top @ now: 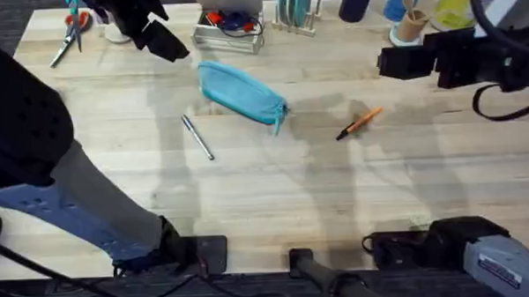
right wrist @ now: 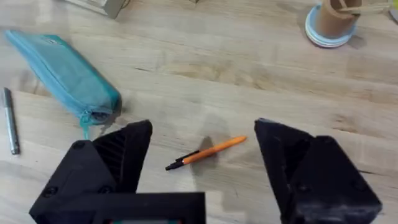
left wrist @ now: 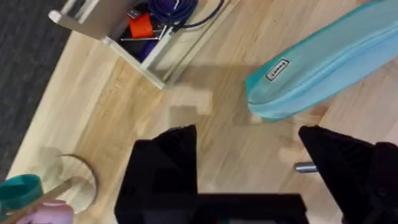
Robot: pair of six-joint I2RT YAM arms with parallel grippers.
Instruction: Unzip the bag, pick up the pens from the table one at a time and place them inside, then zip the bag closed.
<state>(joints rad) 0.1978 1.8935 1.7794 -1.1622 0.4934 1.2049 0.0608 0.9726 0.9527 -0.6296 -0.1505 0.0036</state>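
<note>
A: Overhead, the turquoise fabric pouch (top: pixel 241 93) is seen zipped on the pale wooden surface (top: pixel 275 192); the silver pen (top: pixel 197 137) lies beside it, the orange pen (top: pixel 360 123) farther off.

B: Both end effectors, left (left wrist: pixel 249 168) and right (right wrist: pixel 202 168), are spread, empty. The pouch could be dragged if unbraced while its zipper is pulled.

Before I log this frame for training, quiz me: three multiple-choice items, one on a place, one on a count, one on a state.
1. Which pen lies on the right arm's side of the bag?
A. orange pen
B. silver pen
C. neither

2. How many pens lie on the table?
A. one
B. two
C. three

3. The right gripper is:
A. shut on a pen
B. open, holding nothing
C. shut on the bag

Answers:
1 A, the orange pen lies there, the silver pen opposite.
2 B, both lie outside the bag.
3 B, its fingers stand apart.
</note>
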